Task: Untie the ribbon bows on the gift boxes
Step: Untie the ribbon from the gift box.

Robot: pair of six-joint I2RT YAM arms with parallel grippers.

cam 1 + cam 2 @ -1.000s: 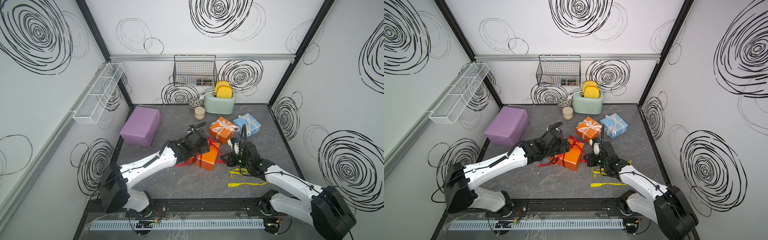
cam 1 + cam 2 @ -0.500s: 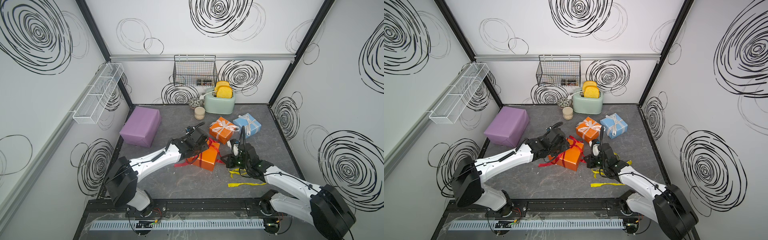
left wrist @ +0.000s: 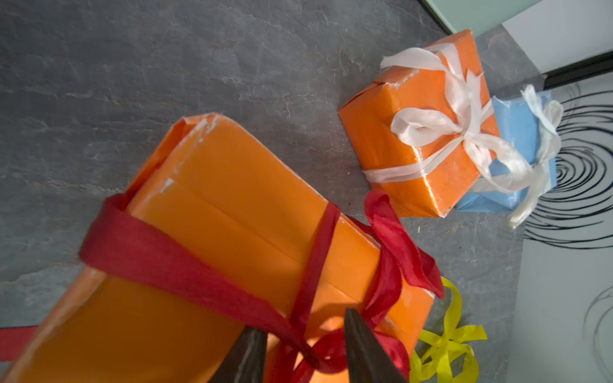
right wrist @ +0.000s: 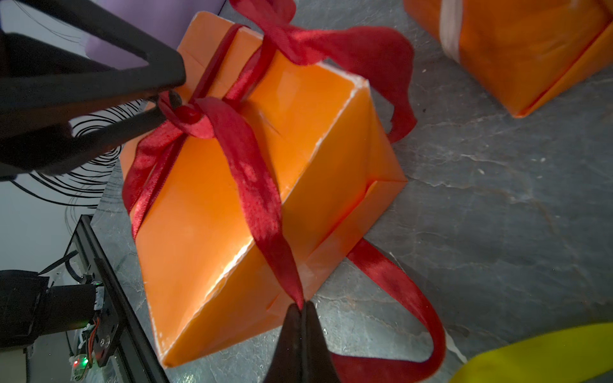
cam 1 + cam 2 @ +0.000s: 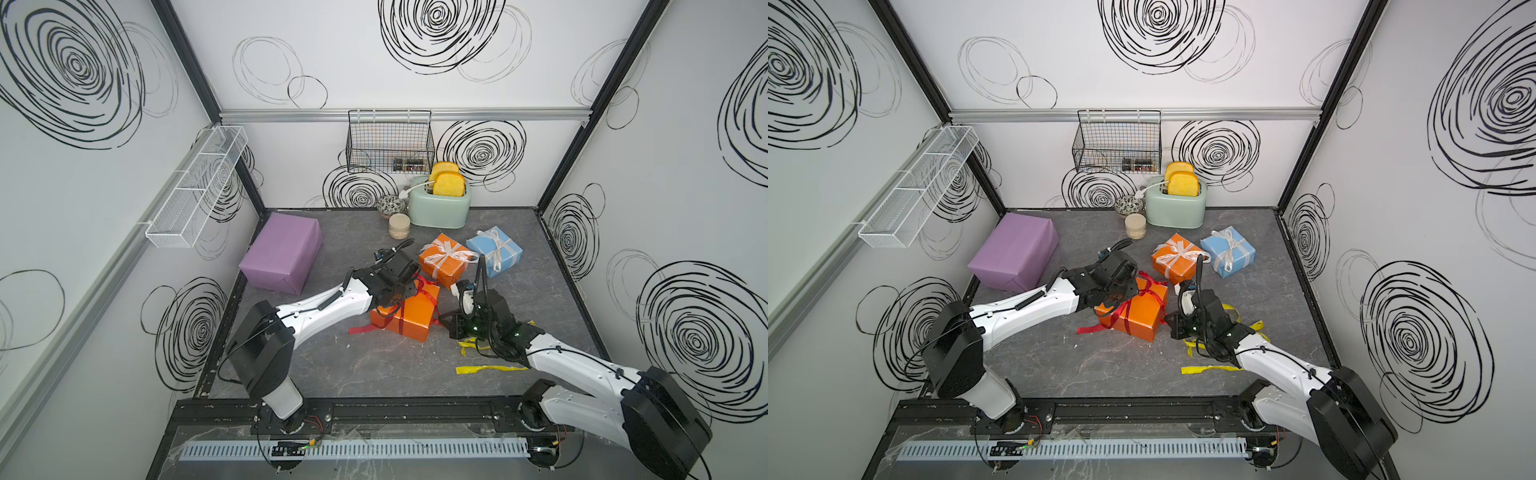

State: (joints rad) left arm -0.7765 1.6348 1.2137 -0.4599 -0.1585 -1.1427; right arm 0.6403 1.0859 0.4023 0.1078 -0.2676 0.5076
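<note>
Surface: dark grey stone-look table (image 5: 374,374), with white walls carrying black swirls on three sides.
Medium orange box (image 5: 409,320): on the table, centre of frame in both top views.
Dark red ribbon (image 4: 255,185): wrapped round the medium orange box, with the knot on its top face. One loop stands off the far edge. One tail runs from the knot down over the box's near edge.
Right gripper (image 4: 300,306): closed tight, pinching the end of that tail just off the box's lower corner. It sits low at the table, right of the box in the top views.
Left gripper (image 3: 303,323): part open, one finger on each side of the knot. Can't tell if the pads press it.
Orange cube (image 5: 444,266): just up-right of centre, white bow (image 5: 446,252) tied.
Light-blue cube (image 5: 496,253): right beside the orange cube, second white bow (image 5: 492,243) tied.
Lilac box (image 5: 282,253): left of centre, near the left wall.
Yellow ribbon (image 5: 488,368): loose on the table, lower right of centre, partly under the right arm.
Toaster (image 5: 438,208): mint, upper centre, at the back wall.
</note>
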